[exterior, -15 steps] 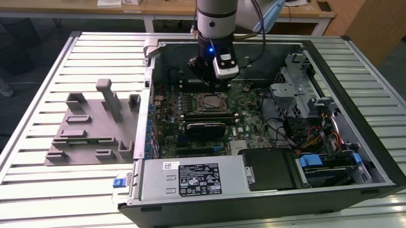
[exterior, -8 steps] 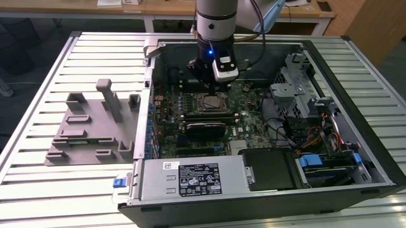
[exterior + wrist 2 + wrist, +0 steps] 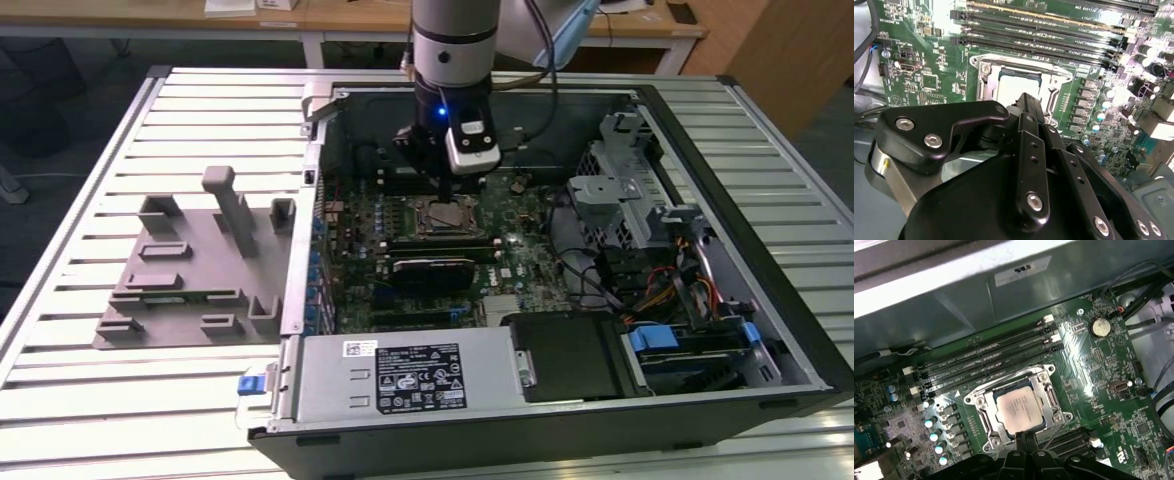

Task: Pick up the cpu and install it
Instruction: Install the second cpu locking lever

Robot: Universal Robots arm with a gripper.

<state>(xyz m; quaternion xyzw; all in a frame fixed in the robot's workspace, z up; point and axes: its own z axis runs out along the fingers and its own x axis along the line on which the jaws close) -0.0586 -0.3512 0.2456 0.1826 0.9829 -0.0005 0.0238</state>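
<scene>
The cpu (image 3: 1019, 410), a small square chip with a silver-grey top, lies flat inside the metal socket frame (image 3: 1051, 395) on the green motherboard (image 3: 521, 250) in the open computer case. In the second wrist view the cpu (image 3: 1011, 86) shows as a bright patch in the socket just beyond the fingertips. My gripper (image 3: 1022, 436) hangs right over the socket, its black fingers drawn together into one thin tip at the chip's edge. In the exterior view the gripper (image 3: 442, 192) stands upright above the cpu (image 3: 445, 213). Nothing is held between the fingers.
Memory slots (image 3: 984, 360) run beside the socket, with a coin battery (image 3: 1099, 327) further off. The case walls, a drive cage (image 3: 627, 190), cables (image 3: 654, 290) and the power supply (image 3: 400, 375) ring the board. A grey fixture block (image 3: 187, 270) sits on the slatted table at the exterior view's left.
</scene>
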